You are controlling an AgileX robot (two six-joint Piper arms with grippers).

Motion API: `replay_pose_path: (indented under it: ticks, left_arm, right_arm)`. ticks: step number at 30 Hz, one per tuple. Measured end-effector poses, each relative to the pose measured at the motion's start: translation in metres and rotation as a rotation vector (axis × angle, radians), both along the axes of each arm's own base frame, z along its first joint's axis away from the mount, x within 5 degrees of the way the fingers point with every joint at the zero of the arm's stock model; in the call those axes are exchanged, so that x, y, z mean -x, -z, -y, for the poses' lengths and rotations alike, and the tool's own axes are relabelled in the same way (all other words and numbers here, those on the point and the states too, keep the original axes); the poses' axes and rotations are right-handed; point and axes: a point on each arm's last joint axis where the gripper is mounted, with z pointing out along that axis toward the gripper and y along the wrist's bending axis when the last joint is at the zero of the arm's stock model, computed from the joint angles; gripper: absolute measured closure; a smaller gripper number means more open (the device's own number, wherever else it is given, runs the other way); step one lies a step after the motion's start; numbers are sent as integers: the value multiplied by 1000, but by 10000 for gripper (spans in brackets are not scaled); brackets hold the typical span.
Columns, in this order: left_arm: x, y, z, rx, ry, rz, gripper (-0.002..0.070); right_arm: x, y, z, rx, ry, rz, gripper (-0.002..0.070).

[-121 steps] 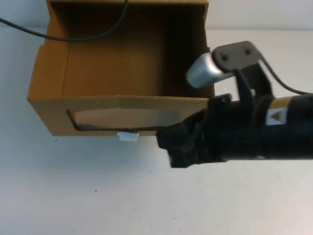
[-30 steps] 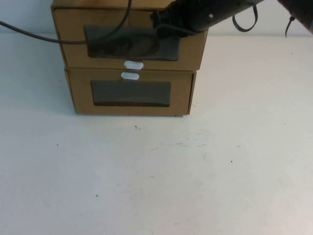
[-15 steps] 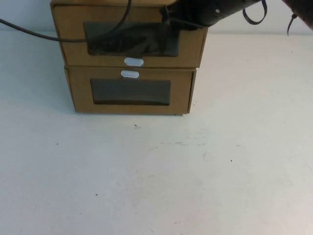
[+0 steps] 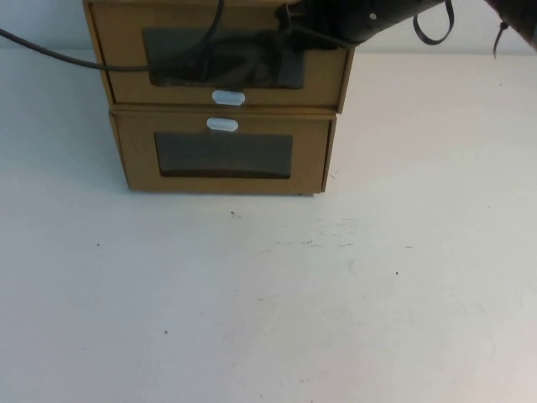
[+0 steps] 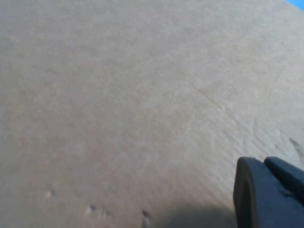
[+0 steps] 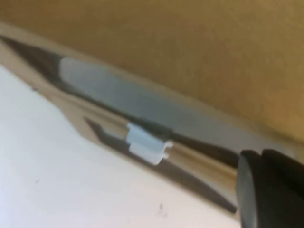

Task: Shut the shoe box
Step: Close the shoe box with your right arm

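Note:
The shoe box (image 4: 327,80) is the upper of two stacked brown cardboard boxes at the table's far side. Its dark window (image 4: 210,59) has a white pull tab (image 4: 228,97) below it, and its front stands about level with the front of the box under it. My right gripper (image 4: 289,23) is shut and rests against the top right of that front. The right wrist view shows its dark fingers (image 6: 266,190) close to the cardboard (image 6: 190,47) and the white tab (image 6: 142,137). My left gripper (image 5: 268,197) is shut, right against plain cardboard (image 5: 118,95).
The lower cardboard box (image 4: 222,183) carries the shoe box and has its white tab (image 4: 221,125) above its own window. A black cable (image 4: 50,52) runs in from the left across the upper box. The white table (image 4: 268,302) stretches out in front of the boxes.
Four seconds ago the shoe box stood pulled far out with the right arm at its front. It has since slid in, and in the last second its front moved back a little further.

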Motion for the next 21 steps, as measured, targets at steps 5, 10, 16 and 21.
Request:
replay_pose_path:
  ticks: [5, 10, 16, 21]
  left_arm:
    - [19, -25, -8, -64, -46, 34, 677]
    - [53, -61, -19, -132, -86, 92, 677]
    - [106, -103, -29, -127, -125, 189, 677]
    - [147, -97, -39, -115, -185, 216, 677]
  right_arm:
    - [24, -28, 10, 8, -27, -6, 687]
    - [55, -60, 24, 30, -51, -8, 687]
    - [110, -99, 53, 61, -46, 29, 687]
    - [166, -116, 82, 49, -2, 68, 687]
